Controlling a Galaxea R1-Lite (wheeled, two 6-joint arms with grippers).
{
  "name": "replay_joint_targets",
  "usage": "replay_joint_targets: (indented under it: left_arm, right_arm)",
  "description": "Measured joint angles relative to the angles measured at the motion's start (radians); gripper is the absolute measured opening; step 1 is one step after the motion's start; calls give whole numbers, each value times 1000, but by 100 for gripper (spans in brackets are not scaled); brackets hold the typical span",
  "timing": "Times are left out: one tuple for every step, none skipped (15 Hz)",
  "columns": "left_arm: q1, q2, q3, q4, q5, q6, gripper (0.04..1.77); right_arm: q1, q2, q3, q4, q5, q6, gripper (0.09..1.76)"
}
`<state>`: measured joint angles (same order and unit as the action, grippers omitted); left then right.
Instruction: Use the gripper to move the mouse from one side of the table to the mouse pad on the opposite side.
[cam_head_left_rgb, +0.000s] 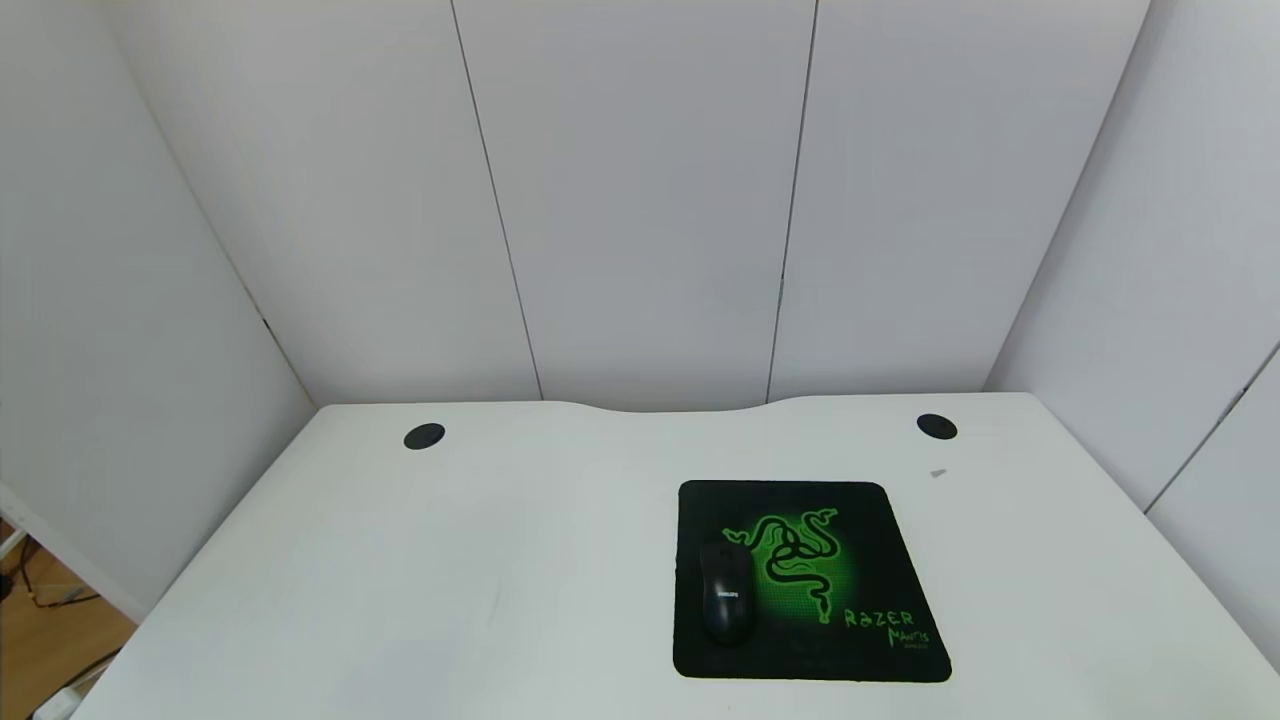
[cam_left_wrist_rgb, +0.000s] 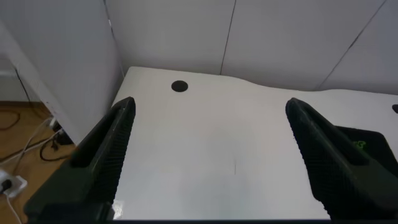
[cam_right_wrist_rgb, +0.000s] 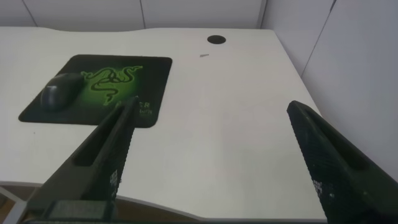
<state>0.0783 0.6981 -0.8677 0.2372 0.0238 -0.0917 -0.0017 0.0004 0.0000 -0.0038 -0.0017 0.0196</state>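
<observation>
Right gripper (cam_right_wrist_rgb: 211, 162): fingers spread wide apart, nothing between them, held above the near right part of the table (cam_right_wrist_rgb: 236, 124). Only the two dark fingers show in its wrist view; both are cut off by the frame edge.

Left gripper (cam_left_wrist_rgb: 208, 155): fingers likewise spread wide, empty, over the left half of the table. Fingers cut off at the frame edge here too. Neither gripper nor arm shows in the head view.

Count: two grippers, one mouse (cam_head_left_rgb: 726, 592), one mouse pad (cam_head_left_rgb: 860, 560), one table, two round black cable holes (cam_head_left_rgb: 424, 436) (cam_head_left_rgb: 936, 426).

Mouse lies flat on the mouse pad, on the pad's left part, just beside the green snake logo and close to the pad's left edge. Apart from both grippers. Long axis runs near-to-far across the table, roughly parallel to the pad's left edge. Small white lettering on its back, toward the near end; too small to read. Which end is the button end cannot be told for sure.

Pad sits on the right half of the table, nearer the front edge than the back. Green "RAZER" lettering at its near right corner; smaller green text under it is hard to make out.

Left wrist view catches only a corner of the pad, mostly hidden behind a finger. A tiny grey speck (cam_head_left_rgb: 938, 473) lies on the table near the right cable hole; cannot identify it.

White wall panels (cam_head_left_rgb: 640, 200) stand behind the table's notched far edge.
</observation>
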Motion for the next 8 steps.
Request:
replay_joint_targets:
  left_arm:
    - [-2, -50, 15, 4, -4, 12, 172]
    - [-11, -100, 30, 5, -13, 24, 172]
    - [-34, -151, 47, 7, -26, 34, 172]
    - [-64, -197, 64, 8, -31, 39, 172]
    - [-90, -239, 84, 8, -32, 44, 172]
    - [-109, -281, 102, 8, -31, 46, 172]
    - [-119, -319, 116, 9, -30, 48, 172]
    - [-122, -356, 126, 8, -28, 49, 172]
  right_arm:
    - [0, 0, 0, 0, 0, 0, 171]
    - [0, 0, 0, 0, 0, 0, 171]
    - [0, 0, 0, 0, 0, 0, 171]
    - [0, 0, 0, 0, 0, 0, 171]
    - [0, 0, 0, 0, 0, 0, 171]
    - [0, 0, 0, 0, 0, 0, 171]
    - [0, 0, 0, 0, 0, 0, 171]
    - [0, 0, 0, 0, 0, 0, 171]
